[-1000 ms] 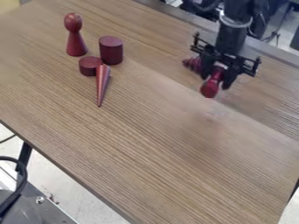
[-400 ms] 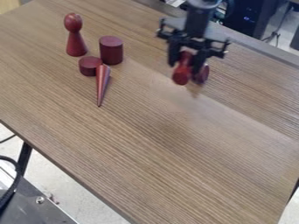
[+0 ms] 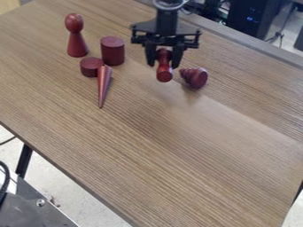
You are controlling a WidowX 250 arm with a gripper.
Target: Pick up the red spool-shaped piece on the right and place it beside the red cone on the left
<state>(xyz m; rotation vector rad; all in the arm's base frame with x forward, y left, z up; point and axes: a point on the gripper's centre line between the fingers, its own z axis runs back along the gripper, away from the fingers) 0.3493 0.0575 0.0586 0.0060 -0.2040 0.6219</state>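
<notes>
Gripper (image 3: 163, 65): you've got it closed around the red peg (image 3: 165, 73); squeeze evenly, steer gently.
Red peg: pinched over the wooden table (image 3: 177, 146), perhaps clear of it, hard to tell.
Ribbed piece (image 3: 195, 77): just beside, give it room.
Tall cylinder (image 3: 112, 51): upright, don't clip it.

Dark red peg figure (image 3: 76, 36), cylinders (image 3: 112, 51) and ridged piece (image 3: 195, 77); brown desk (image 3: 160, 133), streaked wood grain; black jaws (image 3: 164, 60).

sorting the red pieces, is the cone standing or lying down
Lying down: the cone stretches lengthwise along the tabletop.
</notes>
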